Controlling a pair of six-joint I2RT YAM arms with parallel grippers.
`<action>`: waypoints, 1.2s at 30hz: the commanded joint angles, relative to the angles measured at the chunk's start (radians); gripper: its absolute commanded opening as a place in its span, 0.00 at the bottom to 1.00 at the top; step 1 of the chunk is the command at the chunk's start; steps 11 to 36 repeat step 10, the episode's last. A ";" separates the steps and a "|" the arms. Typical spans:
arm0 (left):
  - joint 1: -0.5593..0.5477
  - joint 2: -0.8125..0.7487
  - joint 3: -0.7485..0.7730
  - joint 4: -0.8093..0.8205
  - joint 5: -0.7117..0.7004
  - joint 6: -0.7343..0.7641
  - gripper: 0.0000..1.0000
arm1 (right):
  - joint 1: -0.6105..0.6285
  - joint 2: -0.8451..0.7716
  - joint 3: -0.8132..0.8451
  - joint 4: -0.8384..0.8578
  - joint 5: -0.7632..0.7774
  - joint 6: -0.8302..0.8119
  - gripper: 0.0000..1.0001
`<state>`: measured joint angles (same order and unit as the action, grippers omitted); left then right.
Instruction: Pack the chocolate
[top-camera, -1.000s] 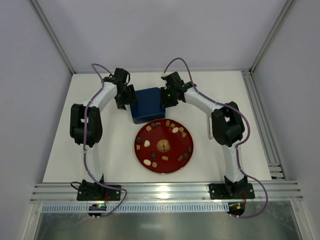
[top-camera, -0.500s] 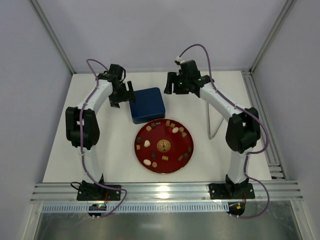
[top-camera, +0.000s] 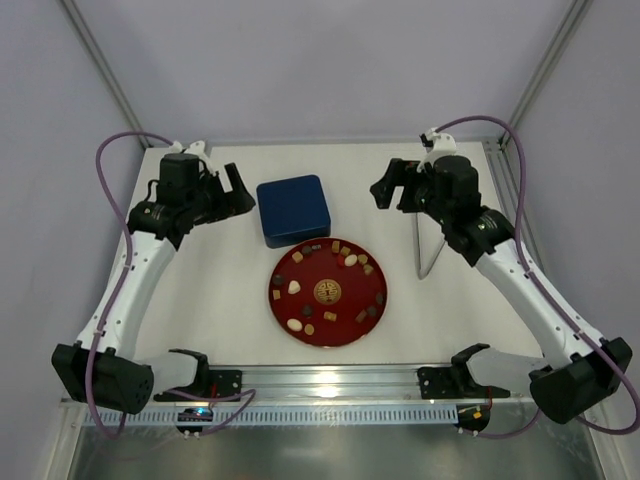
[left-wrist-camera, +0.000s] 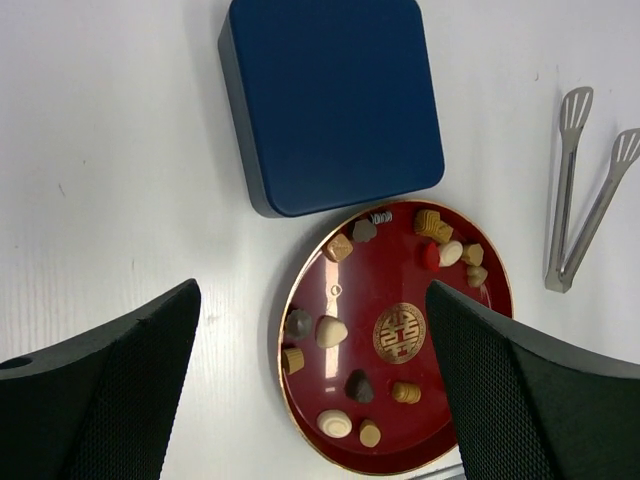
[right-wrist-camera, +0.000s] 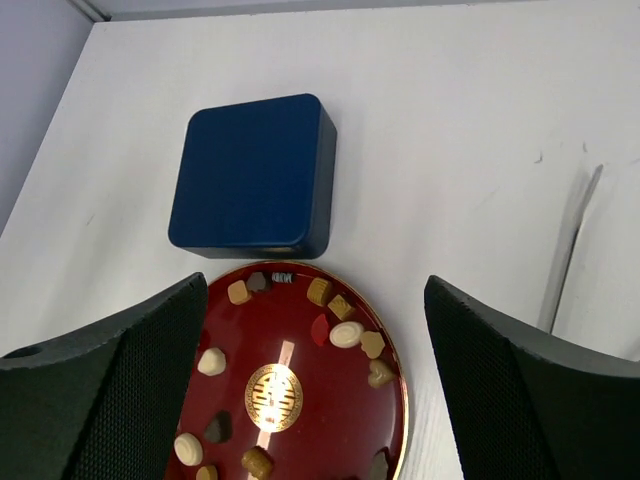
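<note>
We see the white table (top-camera: 230, 300) with 2 arms above it. The left gripper (top-camera: 240, 190) has its fingers spread wide and holds nothing; the right gripper (top-camera: 385, 183) is the same. The closed dark blue tin (top-camera: 293, 209) sits at the far middle, just beside the red plate (top-camera: 350, 290). Metal tongs (top-camera: 428, 240) lie right of the plate, apart from it. The chocolate (top-camera: 294, 287) is all on the plate, in small pieces ringed around the gold emblem.

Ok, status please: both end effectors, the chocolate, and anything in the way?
Left end effector and right end effector open, empty. Chocolate loose on red plate. Blue tin lid on, blocks packing. Tongs lie at right.
</note>
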<state>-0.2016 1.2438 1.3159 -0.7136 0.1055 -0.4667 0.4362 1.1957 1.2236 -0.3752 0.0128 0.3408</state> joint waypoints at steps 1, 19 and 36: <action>0.001 -0.030 -0.066 0.048 0.037 0.005 0.91 | -0.004 -0.077 -0.084 0.012 0.072 0.015 0.89; 0.001 -0.090 -0.093 0.046 0.056 0.007 0.91 | -0.004 -0.130 -0.119 0.033 0.104 0.014 0.92; 0.001 -0.090 -0.093 0.046 0.056 0.007 0.91 | -0.004 -0.130 -0.119 0.033 0.104 0.014 0.92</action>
